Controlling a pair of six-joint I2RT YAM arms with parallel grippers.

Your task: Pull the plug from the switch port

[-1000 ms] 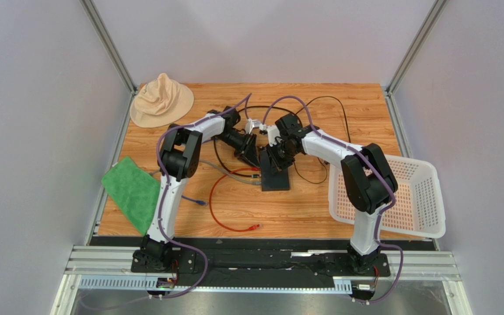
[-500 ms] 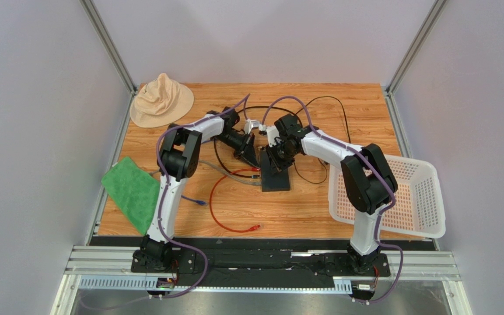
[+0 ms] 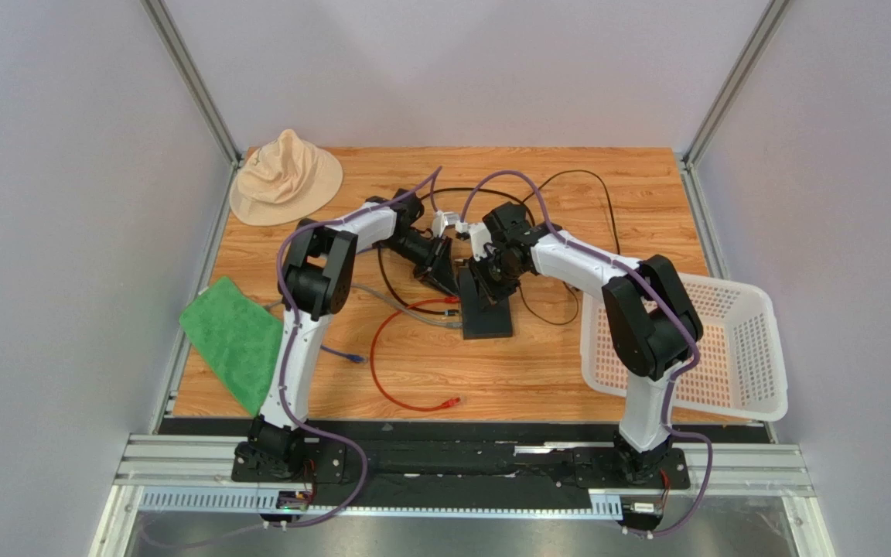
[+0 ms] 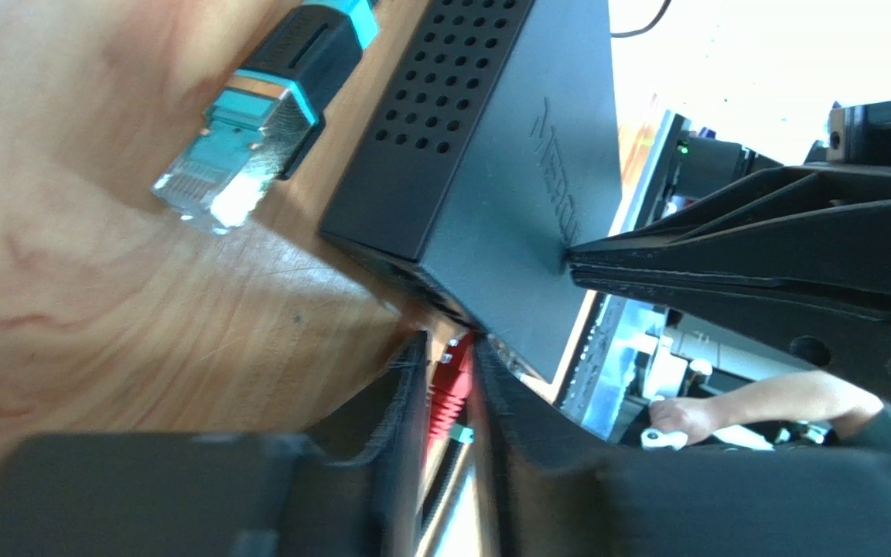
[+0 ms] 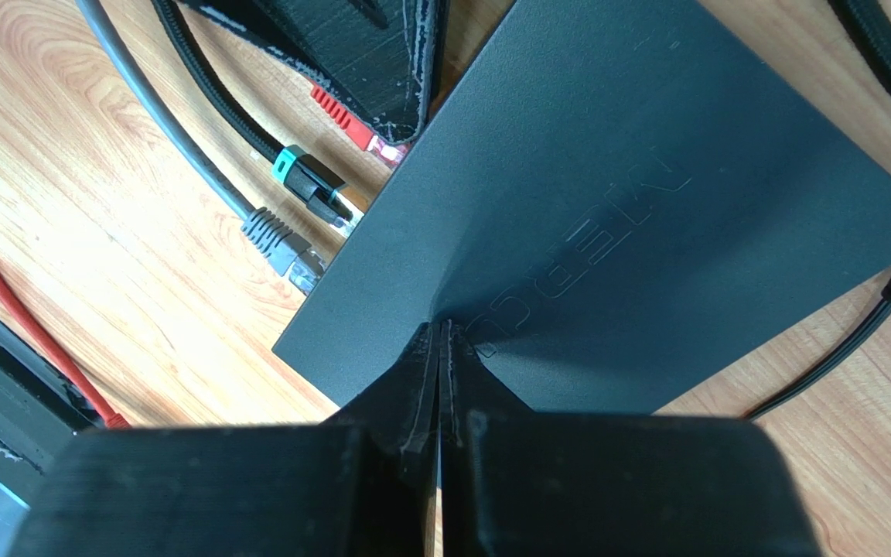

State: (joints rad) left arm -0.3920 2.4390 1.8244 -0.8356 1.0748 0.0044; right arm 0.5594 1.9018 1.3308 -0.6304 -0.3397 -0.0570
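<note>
The switch [image 3: 487, 313], a flat matte-black box, lies mid-table. The left wrist view shows its vented side [image 4: 497, 174]. In the right wrist view its top [image 5: 648, 174] takes up the middle of the frame. A red plug [image 4: 451, 383] sits at the port edge, its clear tip [image 5: 385, 147] against the switch. My left gripper [image 4: 448, 346] is shut on that plug, one finger on each side. My right gripper [image 5: 440, 327] is shut and empty, its tips pressed down on the switch's top. From above, the left gripper [image 3: 443, 282] and right gripper [image 3: 480, 286] meet at the switch's far end.
A green-collared plug [image 5: 308, 183] and a grey plug [image 5: 281, 246] sit by the same port edge. A loose teal plug [image 4: 255, 122] lies on the wood. A red cable [image 3: 386, 371] loops toward the front. Also here: a beige hat [image 3: 285, 174], green cloth [image 3: 233, 339], white basket [image 3: 694, 348].
In the top view almost nothing has moved. Both grippers stay at the switch's far end, and the right wrist has shifted only slightly.
</note>
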